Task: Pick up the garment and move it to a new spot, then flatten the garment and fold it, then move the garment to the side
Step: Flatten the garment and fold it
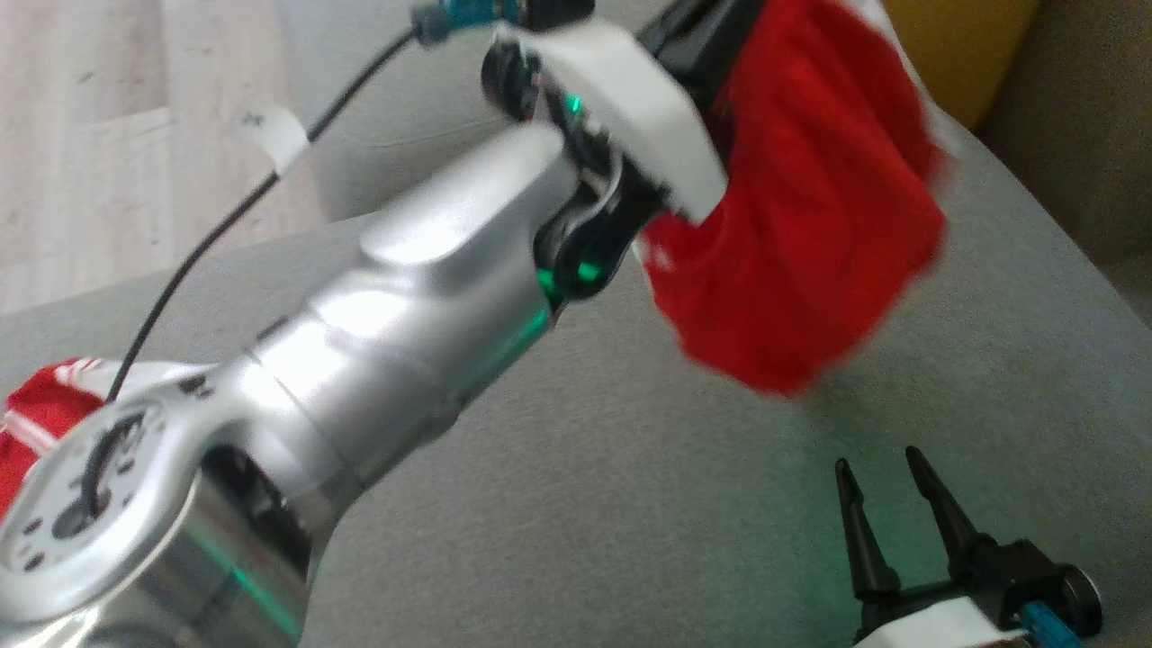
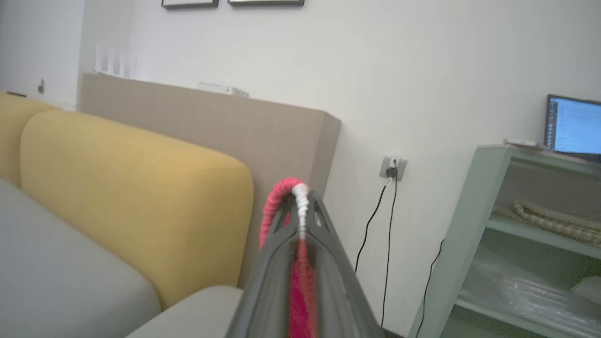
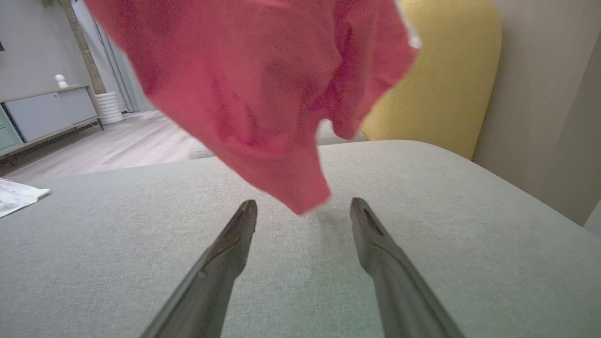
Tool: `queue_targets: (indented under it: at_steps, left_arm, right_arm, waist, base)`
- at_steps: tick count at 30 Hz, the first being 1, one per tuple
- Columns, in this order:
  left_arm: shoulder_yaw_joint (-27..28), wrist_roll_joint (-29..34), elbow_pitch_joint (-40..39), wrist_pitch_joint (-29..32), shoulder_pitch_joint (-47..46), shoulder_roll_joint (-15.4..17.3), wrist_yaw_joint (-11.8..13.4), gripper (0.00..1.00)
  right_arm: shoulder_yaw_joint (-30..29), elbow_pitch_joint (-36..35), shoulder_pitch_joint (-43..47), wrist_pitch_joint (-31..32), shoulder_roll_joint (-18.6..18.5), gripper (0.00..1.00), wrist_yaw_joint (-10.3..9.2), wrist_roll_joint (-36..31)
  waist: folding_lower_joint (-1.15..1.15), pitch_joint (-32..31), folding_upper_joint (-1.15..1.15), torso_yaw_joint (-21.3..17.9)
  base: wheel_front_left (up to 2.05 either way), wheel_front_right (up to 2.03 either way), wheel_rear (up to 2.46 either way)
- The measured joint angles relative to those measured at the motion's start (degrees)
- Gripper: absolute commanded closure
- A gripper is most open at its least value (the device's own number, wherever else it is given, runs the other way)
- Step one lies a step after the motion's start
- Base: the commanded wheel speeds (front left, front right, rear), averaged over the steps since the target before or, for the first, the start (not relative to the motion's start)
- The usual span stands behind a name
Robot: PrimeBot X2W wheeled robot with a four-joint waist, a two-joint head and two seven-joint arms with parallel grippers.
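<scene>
Sofa seat (image 1: 630, 504): grey cushion under the load, your landing spot.
Red garment (image 1: 810, 234): hangs bunched in the air above the seat.
Left gripper (image 2: 300, 202): clamped tight on a thin edge of the cloth.
Right gripper (image 1: 877, 459): spread wide, empty, low by the seat.
Risk: you hold only an edge, so a quick swing could tug it free.

Garment (image 1: 810, 225) above seat cushion (image 1: 630, 495)

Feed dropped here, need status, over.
Left gripper shut on red fabric garment, hanging over grey couch cushion. Right gripper open, empty, low. Red-and-white cloth lies far left, apart.
</scene>
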Motion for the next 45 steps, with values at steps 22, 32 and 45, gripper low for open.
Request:
queue_targets:
  at_steps: [22, 32, 45]
  left_arm:
    - [-5.70, 2.85, 6.23, -3.33, 23.12, 13.71, -0.99, 1.00]
    - [-5.72, 2.90, 6.62, -3.66, 23.10, 13.29, -1.05, 1.00]
    - [-5.86, 3.76, 6.68, -3.65, 23.06, 12.35, -1.07, 1.00]
  right_arm:
    - [-3.87, 5.26, -5.35, 0.00, 0.02, 0.00, 0.00, 2.14]
    - [-2.50, 22.25, -16.51, 0.00, -0.88, 0.00, 0.00, 8.27]
    - [13.34, 30.81, -25.84, 3.52, -8.94, 0.07, 0.00, 29.14]
  waist:
    - [0.02, 6.07, 0.00, 13.54]
    - [0.02, 7.55, 0.00, 15.52]
    - [0.01, 7.63, 0.00, 17.05]
  base:
    - [0.00, 0.00, 0.00]
    - [0.00, 0.00, 0.00]
    - [0.00, 0.00, 0.00]
